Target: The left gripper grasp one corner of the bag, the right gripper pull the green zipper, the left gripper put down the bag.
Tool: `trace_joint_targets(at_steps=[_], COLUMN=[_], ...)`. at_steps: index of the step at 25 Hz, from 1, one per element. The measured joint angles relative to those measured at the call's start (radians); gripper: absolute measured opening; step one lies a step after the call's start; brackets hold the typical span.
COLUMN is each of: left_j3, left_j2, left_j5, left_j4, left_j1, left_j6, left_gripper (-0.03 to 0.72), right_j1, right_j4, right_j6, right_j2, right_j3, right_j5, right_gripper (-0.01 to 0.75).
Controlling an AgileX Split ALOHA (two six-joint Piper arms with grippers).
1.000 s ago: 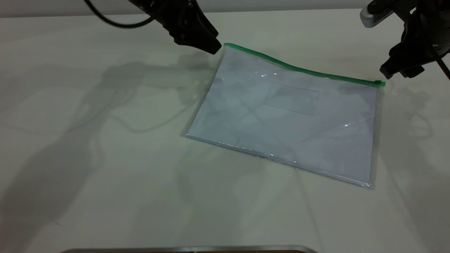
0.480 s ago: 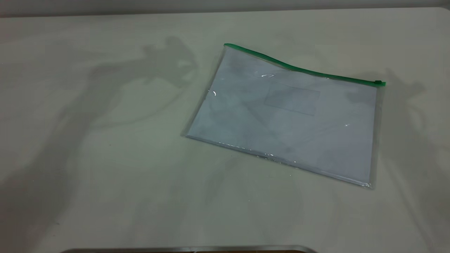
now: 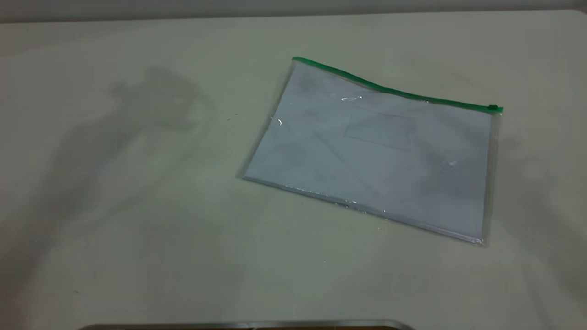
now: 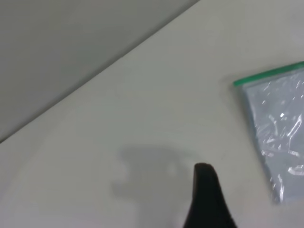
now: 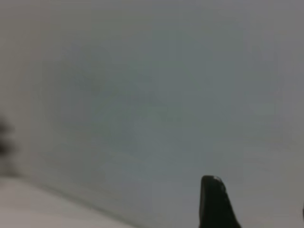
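The bag (image 3: 376, 146) lies flat on the table, clear plastic with white paper and a small card pocket. The green zipper (image 3: 394, 91) runs along its far edge, with the slider tab (image 3: 494, 108) at the right end. The far left corner of the bag (image 3: 296, 59) is free. Neither gripper shows in the exterior view. In the left wrist view my left gripper (image 4: 235, 190) shows one black finger (image 4: 205, 194), empty, well away from the bag's green corner (image 4: 266, 76). My right gripper (image 5: 259, 199) is open and empty facing the blurred grey wall.
The pale table (image 3: 137, 206) carries only arm shadows at left and right. A metal edge (image 3: 247, 324) runs along the near side. A grey wall (image 4: 71, 47) lies beyond the table edge in the left wrist view.
Both arms have withdrawn out of the exterior view since a second ago. Their shadows have drifted outward. The bag has not moved.
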Motion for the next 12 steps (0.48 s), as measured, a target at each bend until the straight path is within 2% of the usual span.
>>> trace_joint_targets(at_steps=[3,5,8,12], left_j3=[0.000,0.000,0.000,0.000], left_j2=[-0.056,-0.084,-0.117,-0.144], left_j5=[0.050,0.051,0.051,0.052], left_j4=[0.053,0.084,0.116,0.141], left_j1=[0.000,0.000,0.000,0.000], left_j6=[-0.031,-0.063,-0.100,-0.148], left_gripper=[0.570,0.569,0.569,0.569], right_j1=[0.001,0.002,0.002,0.002], right_j4=[-0.224,-0.402,-0.588,-0.732], right_j6=[0.275,0.448,0.644,0.780], right_j2=[-0.043,-0.075,-0.160,-0.363], right_j3=[0.000,0.001,0.004,0.004], right_j5=[0.244,0.344,0.371,0.383], right_gripper=[0.474,0.474,0.474,0.474])
